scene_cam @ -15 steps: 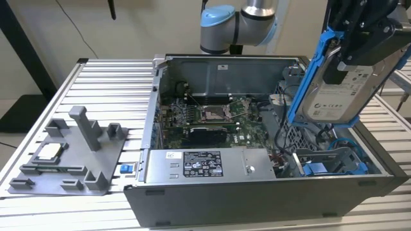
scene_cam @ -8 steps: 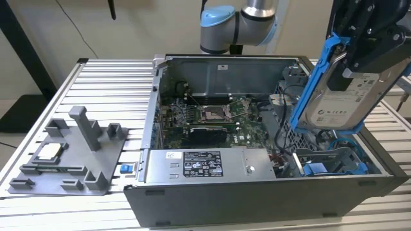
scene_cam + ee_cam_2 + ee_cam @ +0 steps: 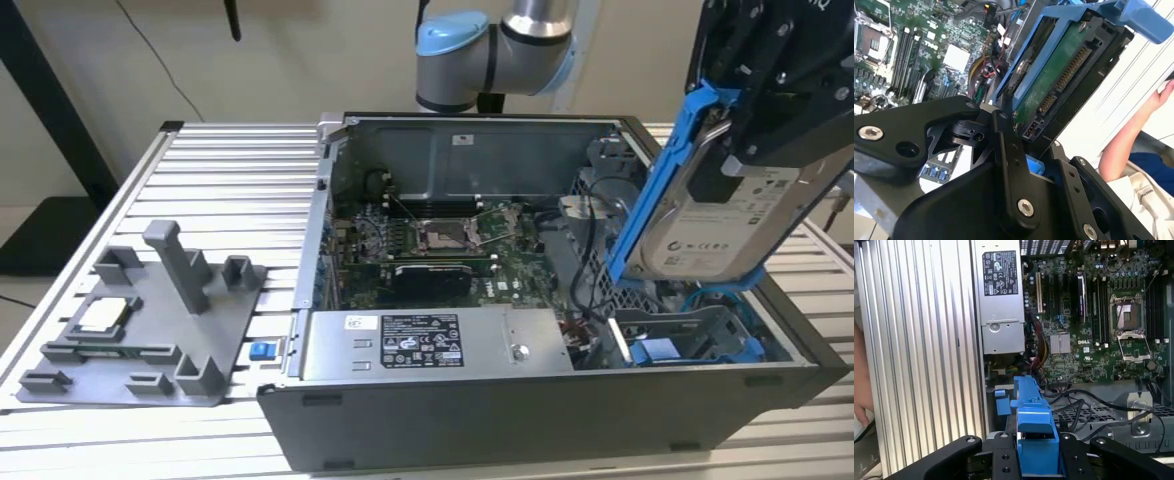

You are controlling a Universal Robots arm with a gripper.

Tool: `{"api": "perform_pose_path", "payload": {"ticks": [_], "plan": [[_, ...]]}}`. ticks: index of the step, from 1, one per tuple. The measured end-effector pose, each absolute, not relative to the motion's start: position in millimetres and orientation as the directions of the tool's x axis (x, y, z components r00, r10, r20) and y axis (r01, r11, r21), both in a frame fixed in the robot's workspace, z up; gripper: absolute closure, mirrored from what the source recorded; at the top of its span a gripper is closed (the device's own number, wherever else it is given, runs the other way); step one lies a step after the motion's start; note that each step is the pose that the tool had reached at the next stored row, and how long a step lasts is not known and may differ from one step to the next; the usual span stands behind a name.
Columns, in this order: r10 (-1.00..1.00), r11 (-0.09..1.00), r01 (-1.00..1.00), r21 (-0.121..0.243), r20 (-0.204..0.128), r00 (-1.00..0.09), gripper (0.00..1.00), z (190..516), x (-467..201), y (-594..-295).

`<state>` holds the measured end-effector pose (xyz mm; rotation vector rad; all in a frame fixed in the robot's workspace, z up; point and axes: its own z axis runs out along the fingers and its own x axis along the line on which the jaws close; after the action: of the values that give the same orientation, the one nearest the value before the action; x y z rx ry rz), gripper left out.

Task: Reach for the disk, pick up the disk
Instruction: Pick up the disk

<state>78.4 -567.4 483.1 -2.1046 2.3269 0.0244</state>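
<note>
Already clamped: black gripper (image 3: pixel 747 150) shut on silver-grey blue-railed disk (image 3: pixel 707 225), tilted, lifted clear above open grey PC case (image 3: pixel 534 410) at approx 3 o'clock. Prob. heavy, rigid, shock-sensitive; best held by blue rails.

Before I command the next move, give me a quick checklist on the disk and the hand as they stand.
1. Hand closed on the disk: ok; the black fingers clamp its blue rail in the first wrist view.
2. Disk out of its blue bay: ok; it hangs tilted above the bay in the exterior view.
3. Cables free of the disk: cannot tell; loose black ones lie near the bay below it.
4. Connector edge unplugged: ok; its pins are bare in the second wrist view.
5. Person's arm away from the hand: ok; it is beyond the table's edge.
</note>
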Motion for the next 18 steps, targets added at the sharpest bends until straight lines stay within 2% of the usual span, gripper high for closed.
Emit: {"api": "perform_pose_path", "payload": {"ticks": [18], "plan": [[-0.995,0.1,-0.995,0.009,-0.014,-0.1,1.0,478,79,-586]]}}
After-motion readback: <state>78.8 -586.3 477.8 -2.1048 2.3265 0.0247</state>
